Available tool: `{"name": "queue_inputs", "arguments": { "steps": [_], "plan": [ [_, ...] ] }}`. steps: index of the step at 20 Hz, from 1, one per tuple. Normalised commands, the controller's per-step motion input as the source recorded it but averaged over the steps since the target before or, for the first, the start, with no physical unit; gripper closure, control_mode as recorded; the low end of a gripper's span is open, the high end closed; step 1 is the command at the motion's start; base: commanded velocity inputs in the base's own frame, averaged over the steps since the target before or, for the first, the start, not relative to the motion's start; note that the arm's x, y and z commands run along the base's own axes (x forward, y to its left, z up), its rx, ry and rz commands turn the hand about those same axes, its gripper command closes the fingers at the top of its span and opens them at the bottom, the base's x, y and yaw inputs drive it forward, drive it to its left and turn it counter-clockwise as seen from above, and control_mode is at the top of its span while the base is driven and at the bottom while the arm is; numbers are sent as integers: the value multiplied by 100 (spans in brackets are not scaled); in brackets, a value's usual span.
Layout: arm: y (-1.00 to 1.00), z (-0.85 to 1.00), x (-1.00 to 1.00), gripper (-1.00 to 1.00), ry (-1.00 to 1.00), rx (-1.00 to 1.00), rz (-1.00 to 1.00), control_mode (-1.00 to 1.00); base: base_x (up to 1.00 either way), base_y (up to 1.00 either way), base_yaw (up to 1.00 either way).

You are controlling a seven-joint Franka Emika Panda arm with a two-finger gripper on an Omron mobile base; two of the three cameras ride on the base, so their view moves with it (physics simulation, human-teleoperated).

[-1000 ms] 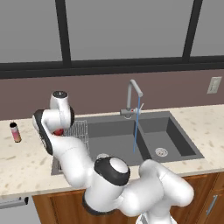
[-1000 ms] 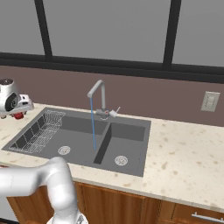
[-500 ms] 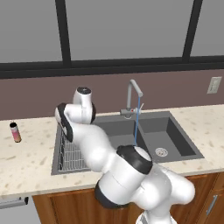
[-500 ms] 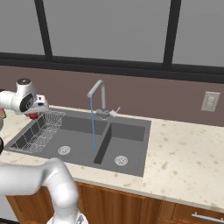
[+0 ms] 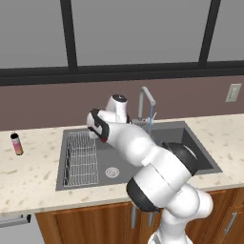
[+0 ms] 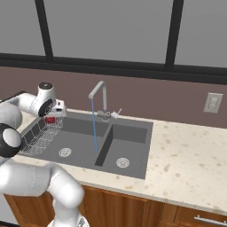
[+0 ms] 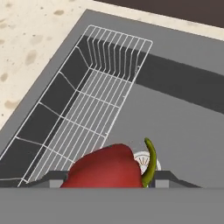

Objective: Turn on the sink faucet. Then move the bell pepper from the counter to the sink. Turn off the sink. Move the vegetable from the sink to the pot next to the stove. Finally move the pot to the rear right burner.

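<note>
Gripper [image 6: 52,116] clamped on bell pepper [image 7: 107,169] – over sink [image 7: 183,113], beside wire rack [image 7: 83,118] – faucet [image 6: 99,100] running

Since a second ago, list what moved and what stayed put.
The gripper, shut on the bell pepper, swung from the counter side out over the sink, above the basin by the wire rack. The sink faucet still runs; the bottle has not moved.
</note>
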Motion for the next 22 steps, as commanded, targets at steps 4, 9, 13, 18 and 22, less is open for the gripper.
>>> {"name": "queue_inputs", "arguments": {
  "steps": [4,9,13,18,22],
  "plan": [
    [-64,-4,-1,100,1,3,-12,-100,0,0,0],
    [-50,-12,0,100,4,0,-16,-100,0,0,0],
    [-43,-18,0,100,4,0,-17,-100,0,0,0],
    [-32,-27,0,100,8,0,-15,-100,0,0,0],
    [-10,-30,0,100,7,-4,-6,-100,0,0,0]
  ]
}}
